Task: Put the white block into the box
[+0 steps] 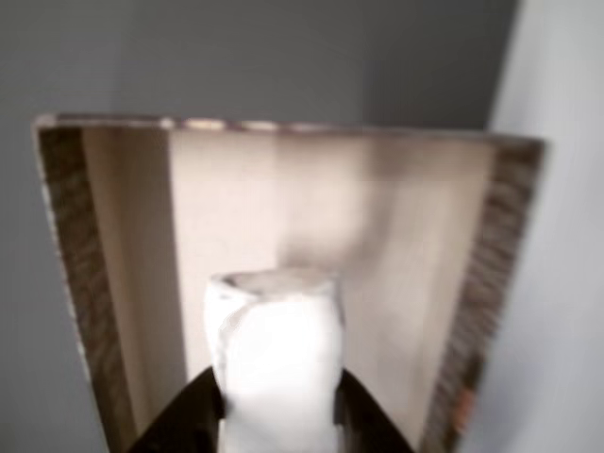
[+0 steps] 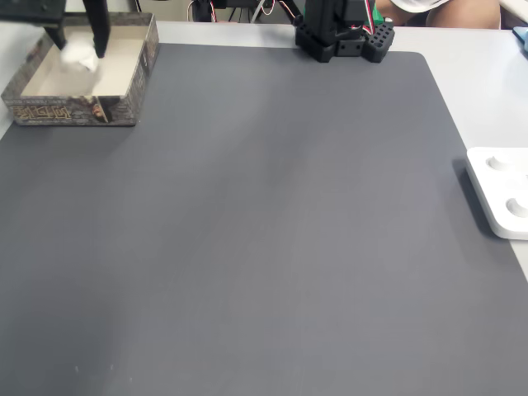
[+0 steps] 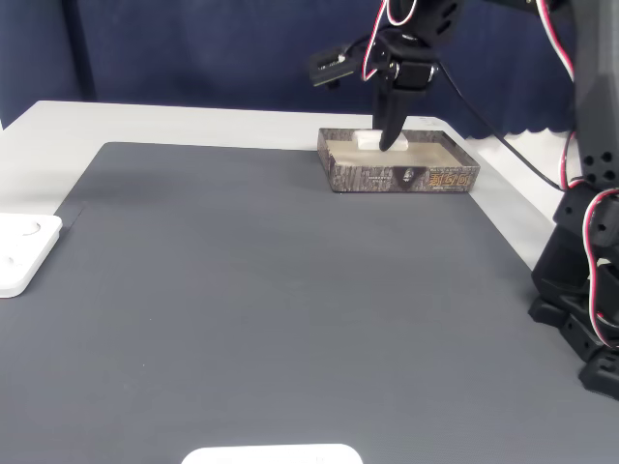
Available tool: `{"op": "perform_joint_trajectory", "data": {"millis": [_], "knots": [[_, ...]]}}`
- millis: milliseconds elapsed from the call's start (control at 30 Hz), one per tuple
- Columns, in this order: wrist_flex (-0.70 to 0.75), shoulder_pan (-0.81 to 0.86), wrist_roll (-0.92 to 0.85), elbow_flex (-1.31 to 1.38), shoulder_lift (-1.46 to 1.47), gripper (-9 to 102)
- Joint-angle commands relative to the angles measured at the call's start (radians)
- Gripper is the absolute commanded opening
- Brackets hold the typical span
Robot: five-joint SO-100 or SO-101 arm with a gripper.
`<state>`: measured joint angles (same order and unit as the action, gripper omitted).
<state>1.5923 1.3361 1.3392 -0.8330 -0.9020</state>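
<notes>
A pale grey counter carries a large dark grey mat that covers most of its top. In a fixed view the box sits on the mat's upper left corner, its dark patterned sides resting flat on the mat. In the same view a flat white device with round dimples lies on the bare counter just off the mat's right edge. The black base of the arm stands at the mat's far edge. In another fixed view a white rounded object lies at the mat's near edge.
</notes>
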Motion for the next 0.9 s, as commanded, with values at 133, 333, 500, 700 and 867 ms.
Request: {"op": "perform_joint_trajectory", "data": {"millis": [133,333,500,700,867], "knots": [[0.026,0.037,0.032,0.066,0.0,-2],[0.031,0.069,0.061,0.08,0.023,-2],[0.029,0.087,0.066,0.086,0.04,-2],[0.025,0.1,0.063,0.101,0.051,-2],[0.021,0.098,0.031,0.101,0.052,0]]}}
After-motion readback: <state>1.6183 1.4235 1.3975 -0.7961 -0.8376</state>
